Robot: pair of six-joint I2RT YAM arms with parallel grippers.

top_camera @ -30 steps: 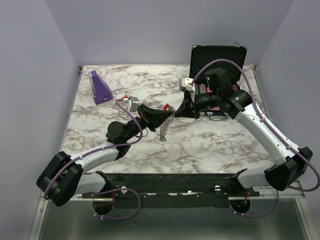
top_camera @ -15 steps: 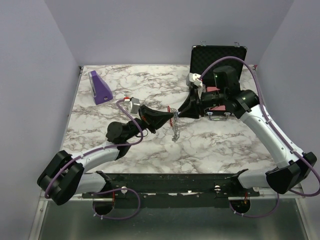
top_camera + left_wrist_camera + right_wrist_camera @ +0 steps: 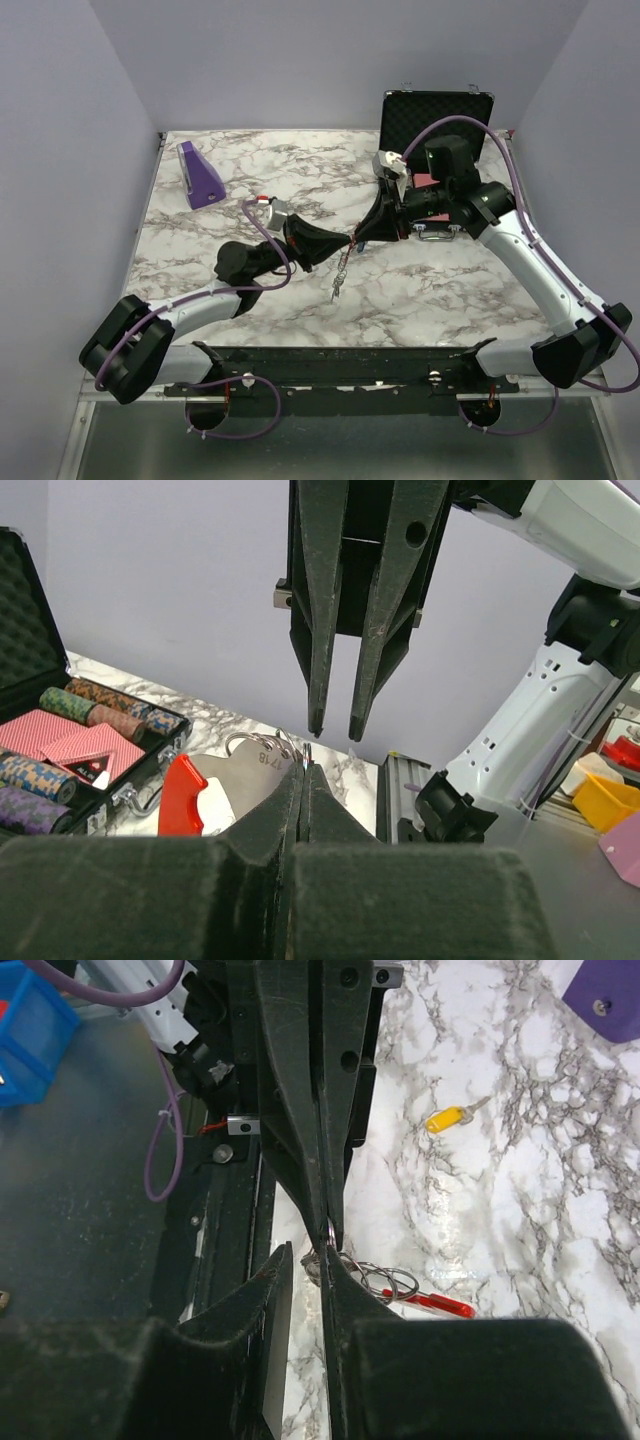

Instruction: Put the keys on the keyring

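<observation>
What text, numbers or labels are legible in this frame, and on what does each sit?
"748": stamped on the keyring tag, pinched in the left claw; a possible digit before it is unclear.
Dark label on the red card pack in the case: too blurred to read.
Top and right wrist views: nothing legible.

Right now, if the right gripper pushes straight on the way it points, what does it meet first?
Probably the tip of the left gripper, shut on the keyring, almost directly ahead; exact depth is unclear.
</observation>
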